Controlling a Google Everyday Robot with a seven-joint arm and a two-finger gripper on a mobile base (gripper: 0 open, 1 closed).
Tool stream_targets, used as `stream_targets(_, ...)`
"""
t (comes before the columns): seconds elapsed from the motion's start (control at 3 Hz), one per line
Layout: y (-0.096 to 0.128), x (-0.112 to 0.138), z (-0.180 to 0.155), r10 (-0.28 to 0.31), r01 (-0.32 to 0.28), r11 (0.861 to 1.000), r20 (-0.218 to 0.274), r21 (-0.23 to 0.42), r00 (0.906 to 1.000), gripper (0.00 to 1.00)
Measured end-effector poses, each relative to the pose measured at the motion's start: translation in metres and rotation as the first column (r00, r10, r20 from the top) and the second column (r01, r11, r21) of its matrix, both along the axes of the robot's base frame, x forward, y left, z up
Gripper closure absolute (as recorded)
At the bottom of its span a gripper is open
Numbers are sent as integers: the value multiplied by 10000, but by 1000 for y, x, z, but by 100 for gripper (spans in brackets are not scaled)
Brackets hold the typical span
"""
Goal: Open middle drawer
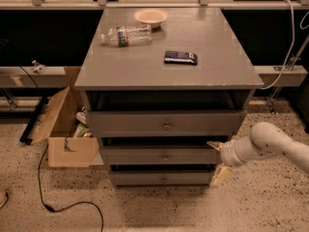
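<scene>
The end effector (217, 159), fingers apart, hovers at the right edge of the middle drawer (140, 156), centre-right of frame. Bare floor (159, 207) spreads below it, and a cardboard box (63, 134) stands at lower left.

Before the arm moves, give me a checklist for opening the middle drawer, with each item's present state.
1. Target picked out: the middle drawer is the second of three fronts. Ok.
2. Its knob is in plain view with nothing over it. Ok.
3. Claw lined up on the knob: it sits at the drawer's right end, well off centre. Not ok.
4. Claw open wide enough for the knob: fingers spread. Ok.
5. Pull-out path: the cardboard box stands left of the cabinet, not in front. Ok.
</scene>
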State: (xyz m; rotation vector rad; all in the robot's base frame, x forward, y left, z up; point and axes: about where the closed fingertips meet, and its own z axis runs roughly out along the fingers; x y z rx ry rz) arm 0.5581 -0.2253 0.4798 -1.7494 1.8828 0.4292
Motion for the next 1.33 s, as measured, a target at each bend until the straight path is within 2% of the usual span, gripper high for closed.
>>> stream_targets(0.33, 2, 14, -17, 147, -149, 9989, -42, -443, 9999, 0)
stream_targets(1.33, 8, 63, -56, -68, 179, 9879, 722, -1543, 9974, 0)
